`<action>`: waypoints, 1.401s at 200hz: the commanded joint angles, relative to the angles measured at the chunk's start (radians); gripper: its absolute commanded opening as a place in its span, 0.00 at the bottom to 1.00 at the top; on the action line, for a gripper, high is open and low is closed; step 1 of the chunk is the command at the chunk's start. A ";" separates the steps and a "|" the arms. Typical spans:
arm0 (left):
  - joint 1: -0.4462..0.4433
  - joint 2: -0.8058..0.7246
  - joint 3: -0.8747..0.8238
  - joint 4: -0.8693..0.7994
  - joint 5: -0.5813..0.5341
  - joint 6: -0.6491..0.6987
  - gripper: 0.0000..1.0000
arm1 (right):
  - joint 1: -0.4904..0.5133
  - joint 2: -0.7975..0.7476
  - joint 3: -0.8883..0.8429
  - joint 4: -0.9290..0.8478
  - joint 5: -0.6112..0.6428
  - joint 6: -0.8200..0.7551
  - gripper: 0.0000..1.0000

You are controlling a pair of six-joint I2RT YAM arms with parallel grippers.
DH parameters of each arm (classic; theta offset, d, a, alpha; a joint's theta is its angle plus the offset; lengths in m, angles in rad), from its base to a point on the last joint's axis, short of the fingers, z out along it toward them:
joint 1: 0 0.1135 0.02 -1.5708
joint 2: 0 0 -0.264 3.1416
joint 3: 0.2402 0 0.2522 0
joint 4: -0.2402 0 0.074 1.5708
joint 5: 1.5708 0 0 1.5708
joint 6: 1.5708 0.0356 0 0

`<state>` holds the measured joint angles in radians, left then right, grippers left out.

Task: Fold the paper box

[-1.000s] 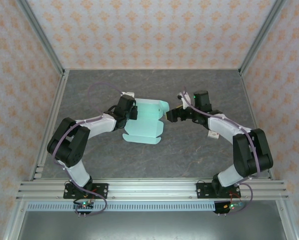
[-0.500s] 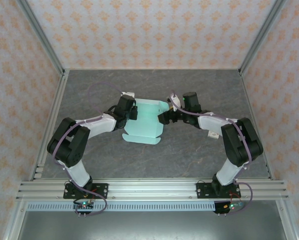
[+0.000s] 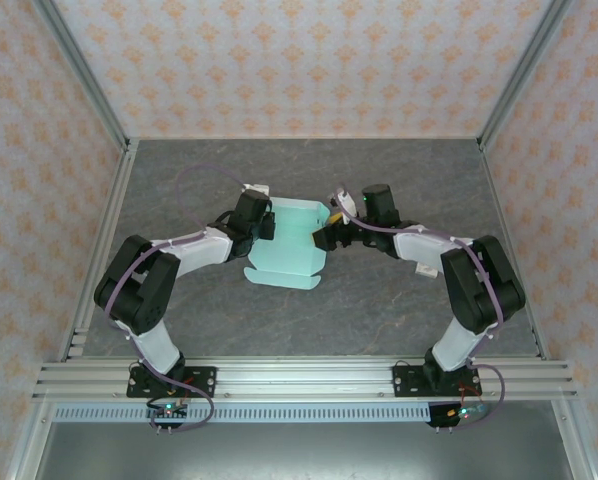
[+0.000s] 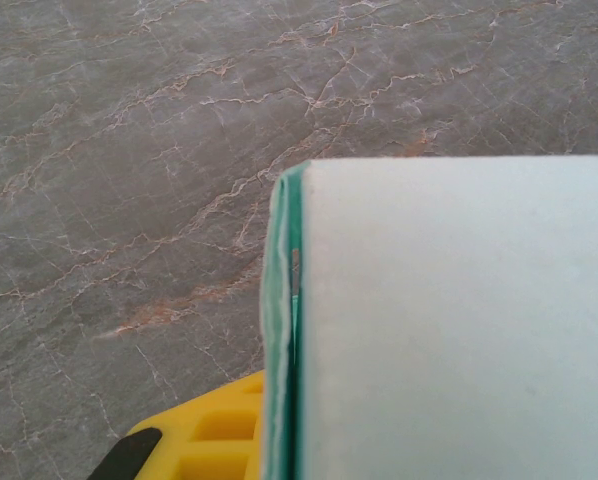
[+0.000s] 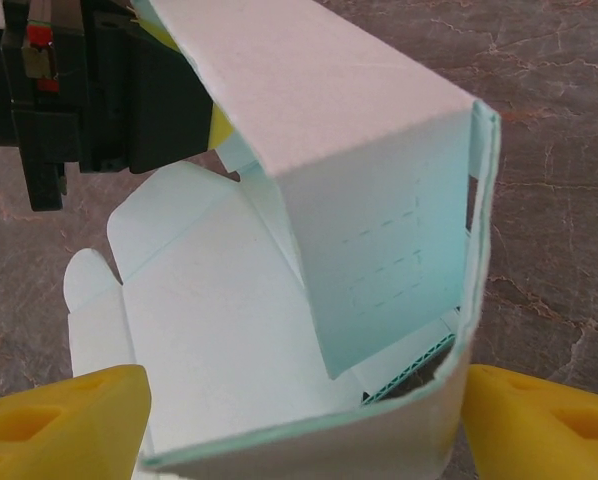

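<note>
Marble table (image 3: 379, 300), paper box (image 3: 291, 248) clamped in L gripper (image 3: 269, 222), R gripper (image 3: 323, 236) apart astride it.

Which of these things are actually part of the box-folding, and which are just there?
In the job: paper box, left hand, right hand.
Just there: marbled tabletop, patterned walls, metal frame.

Grey marbled table (image 3: 309, 170) — floral-papered walls (image 3: 309, 60)

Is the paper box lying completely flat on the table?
No, the paper box has panels raised off the table, meeting at a folded corner.
</note>
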<state>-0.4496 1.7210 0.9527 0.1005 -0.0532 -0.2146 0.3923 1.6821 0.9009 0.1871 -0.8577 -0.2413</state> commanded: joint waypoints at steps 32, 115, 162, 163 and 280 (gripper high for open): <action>0.002 0.000 0.019 -0.012 0.001 0.004 0.00 | 0.016 0.024 0.006 0.073 -0.039 -0.022 0.76; 0.002 -0.003 0.023 -0.019 0.006 0.003 0.00 | 0.026 0.054 0.042 0.040 -0.051 -0.047 0.72; 0.002 -0.006 0.024 -0.024 0.004 0.003 0.00 | 0.031 0.076 0.047 0.057 -0.055 -0.042 0.67; 0.002 -0.006 0.024 -0.024 0.005 0.003 0.00 | 0.031 0.077 0.047 0.057 -0.054 -0.041 0.67; 0.002 -0.012 0.021 -0.021 0.023 0.006 0.00 | 0.054 0.103 0.096 0.091 0.140 0.040 0.48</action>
<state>-0.4488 1.7214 0.9527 0.0750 -0.0532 -0.2150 0.4271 1.7638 0.9543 0.2188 -0.7658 -0.2211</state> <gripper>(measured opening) 0.096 0.495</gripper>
